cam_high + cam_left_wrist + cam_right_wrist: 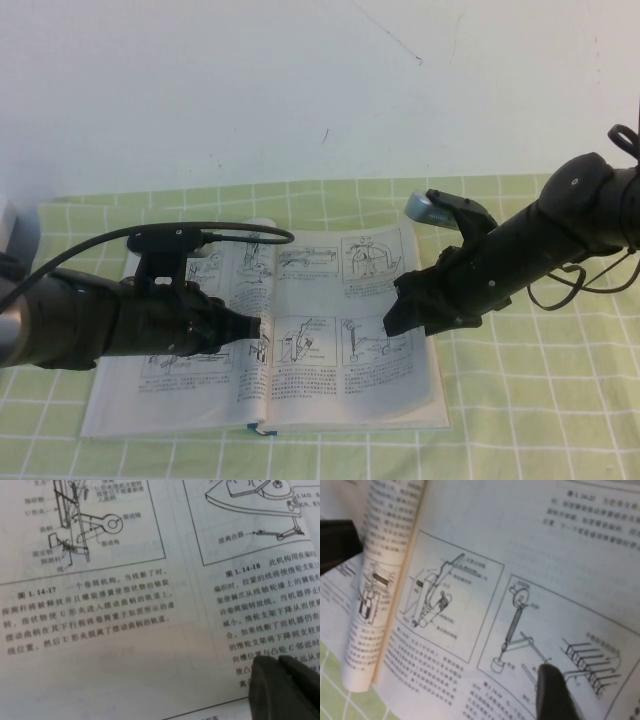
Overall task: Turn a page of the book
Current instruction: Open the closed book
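Observation:
The book (150, 395) lies open on the cloth, its teal cover edge showing at the spine's near end. The page (340, 300) is the right-hand leaf, lying flat with four boxed sketches face up; it also shows in the right wrist view (470, 605). My right gripper (395, 322) is open, low over that page's lower right sketch, with one fingertip (551, 690) at the paper. My left gripper (258, 328) is shut and empty. Its fingertips (272, 680) rest on the left-hand leaf (125, 645) beside the spine.
A green checked cloth (530, 400) covers the table under the book, with a white wall behind it. Leaves bulge up at the spine (375, 580). The left arm's black cable (240, 230) loops over the book's far left part.

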Controlling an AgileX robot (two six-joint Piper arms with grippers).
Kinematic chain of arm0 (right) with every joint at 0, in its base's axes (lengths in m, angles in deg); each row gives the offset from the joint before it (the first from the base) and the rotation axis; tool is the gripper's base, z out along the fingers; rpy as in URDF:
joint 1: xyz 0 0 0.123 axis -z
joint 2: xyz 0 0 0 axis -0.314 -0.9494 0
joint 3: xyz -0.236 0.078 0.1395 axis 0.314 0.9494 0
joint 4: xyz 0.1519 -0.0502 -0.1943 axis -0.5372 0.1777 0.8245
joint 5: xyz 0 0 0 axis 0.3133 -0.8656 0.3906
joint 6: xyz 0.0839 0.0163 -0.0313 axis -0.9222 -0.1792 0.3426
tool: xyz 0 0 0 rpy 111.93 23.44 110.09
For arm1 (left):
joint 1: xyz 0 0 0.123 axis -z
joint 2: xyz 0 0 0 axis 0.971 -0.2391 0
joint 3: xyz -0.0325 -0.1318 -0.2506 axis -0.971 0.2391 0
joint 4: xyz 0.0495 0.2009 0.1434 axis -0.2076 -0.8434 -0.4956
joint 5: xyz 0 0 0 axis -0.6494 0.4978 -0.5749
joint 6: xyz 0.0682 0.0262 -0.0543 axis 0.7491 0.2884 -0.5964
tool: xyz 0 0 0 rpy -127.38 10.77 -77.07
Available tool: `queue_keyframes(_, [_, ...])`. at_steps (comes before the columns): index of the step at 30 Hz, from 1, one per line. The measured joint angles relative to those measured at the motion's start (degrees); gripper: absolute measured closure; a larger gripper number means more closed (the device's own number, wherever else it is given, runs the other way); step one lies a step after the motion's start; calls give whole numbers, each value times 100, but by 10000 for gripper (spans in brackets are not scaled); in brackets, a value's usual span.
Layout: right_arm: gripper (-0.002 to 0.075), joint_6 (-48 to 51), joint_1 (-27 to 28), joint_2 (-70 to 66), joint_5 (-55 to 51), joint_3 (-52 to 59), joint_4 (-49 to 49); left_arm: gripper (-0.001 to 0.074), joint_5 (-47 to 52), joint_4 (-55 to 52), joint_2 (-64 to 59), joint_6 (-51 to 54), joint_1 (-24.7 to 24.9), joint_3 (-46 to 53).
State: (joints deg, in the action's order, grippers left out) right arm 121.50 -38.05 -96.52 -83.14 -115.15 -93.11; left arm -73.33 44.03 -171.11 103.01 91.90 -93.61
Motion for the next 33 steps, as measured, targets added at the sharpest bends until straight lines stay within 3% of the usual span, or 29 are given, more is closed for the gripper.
queue_keyframes(4, [381,24,0,-143,-316,0,-169,739,86,0,0,0,0,0])
queue_keyframes(12, [381,1002,0,-315,-541,0,-1555,739,709,103,125,396,0,0])
queue_keyframes(16, [381,1356,0,-315,-579,0,-2253,739,1232,321,560,834,0,0])
queue_keyframes(23, [382,1474,0,-315,-579,0,-2602,739,2258,-33,1443,960,81,0])
queue_keyframes(27, [382,1496,0,-315,-579,0,-2820,739,2255,-952,1781,930,643,0])
queue_keyframes(33, [382,1496,0,-315,-559,0,-2943,739,991,-1856,1974,813,2195,449])
